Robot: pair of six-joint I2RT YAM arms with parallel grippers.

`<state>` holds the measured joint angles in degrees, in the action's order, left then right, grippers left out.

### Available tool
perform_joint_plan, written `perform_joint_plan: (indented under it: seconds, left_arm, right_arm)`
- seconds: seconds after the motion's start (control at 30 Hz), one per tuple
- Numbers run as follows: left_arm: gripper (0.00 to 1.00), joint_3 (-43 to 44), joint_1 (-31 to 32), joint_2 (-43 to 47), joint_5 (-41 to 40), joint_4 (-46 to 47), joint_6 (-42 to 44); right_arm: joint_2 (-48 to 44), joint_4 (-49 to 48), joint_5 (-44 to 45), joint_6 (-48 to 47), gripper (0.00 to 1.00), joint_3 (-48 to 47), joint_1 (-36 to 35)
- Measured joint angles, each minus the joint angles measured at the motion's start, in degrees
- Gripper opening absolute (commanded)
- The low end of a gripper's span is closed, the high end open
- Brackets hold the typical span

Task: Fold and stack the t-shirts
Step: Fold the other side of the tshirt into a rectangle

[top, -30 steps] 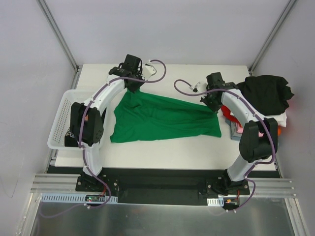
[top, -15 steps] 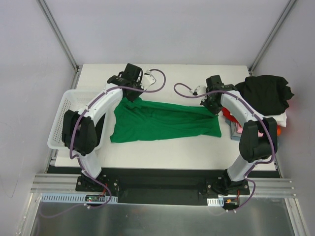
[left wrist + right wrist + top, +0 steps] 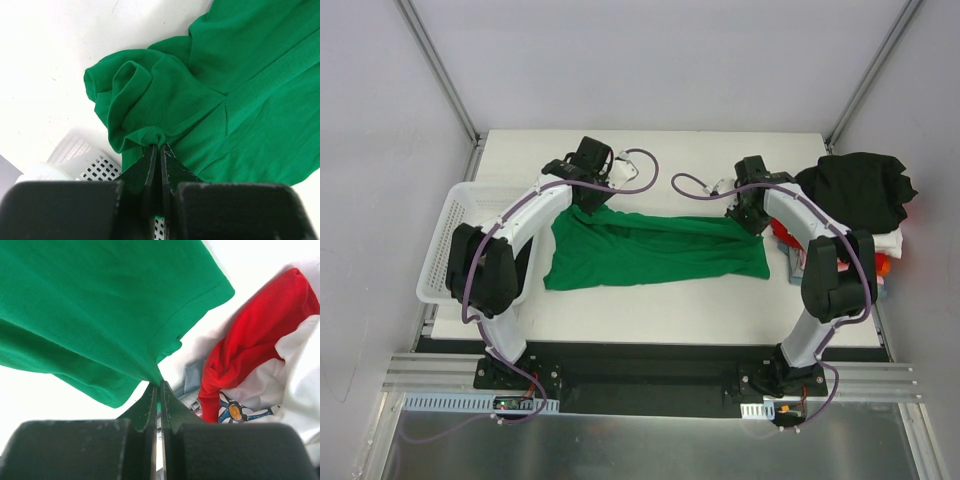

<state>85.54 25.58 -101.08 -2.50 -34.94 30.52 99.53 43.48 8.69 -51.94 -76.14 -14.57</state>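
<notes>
The bright green t-shirt (image 3: 655, 250) lies stretched across the middle of the table. My left gripper (image 3: 588, 205) is shut on its far left corner, pinching a fold of green cloth (image 3: 150, 100). My right gripper (image 3: 752, 222) is shut on its far right corner, the green cloth (image 3: 100, 305) hanging from the jaws. A pile of other t-shirts sits at the right: a black one (image 3: 860, 190) on top, red (image 3: 255, 345) and white printed (image 3: 250, 395) ones beneath.
A white plastic mesh basket (image 3: 448, 235) stands at the table's left edge, and shows in the left wrist view (image 3: 92, 162). The pile at the right lies close beside the right arm. Metal frame posts rise at the far corners.
Both grippers have moved toward the near side and lowered with the far edge of the green t-shirt. The shirt's far edge has come closer to its near edge, making it narrower.
</notes>
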Motion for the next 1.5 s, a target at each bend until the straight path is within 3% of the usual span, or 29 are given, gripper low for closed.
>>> perform_joint_plan:
  seconds: [0.9, 1.13, 1.2, 1.4, 1.5]
  left_arm:
    - [0.01, -8.07, 2.25, 0.50, -0.92, 0.26, -2.69]
    - [0.14, -12.00, 3.76, 2.95, -1.29, 0.44, -4.33]
    - [0.30, -13.20, 4.20, 3.98, -1.68, 0.48, -4.92]
    - [0.47, -16.92, 4.81, 6.93, -2.40, -0.04, -6.99]
    - [0.49, -17.59, 4.76, 7.39, -2.54, 0.20, -7.50]
  right_arm:
    - [3.89, -1.66, -0.13, 0.00, 0.01, 2.14, -0.35]
    - [3.89, -1.68, -0.09, 0.00, 0.01, 3.13, -0.59]
    - [3.89, -1.66, -0.02, 0.00, 0.01, 3.32, -0.59]
    - [3.87, -1.60, 0.28, 0.00, 0.01, 3.87, -0.59]
    - [3.80, -1.62, 0.39, 0.02, 0.01, 3.87, -0.59]
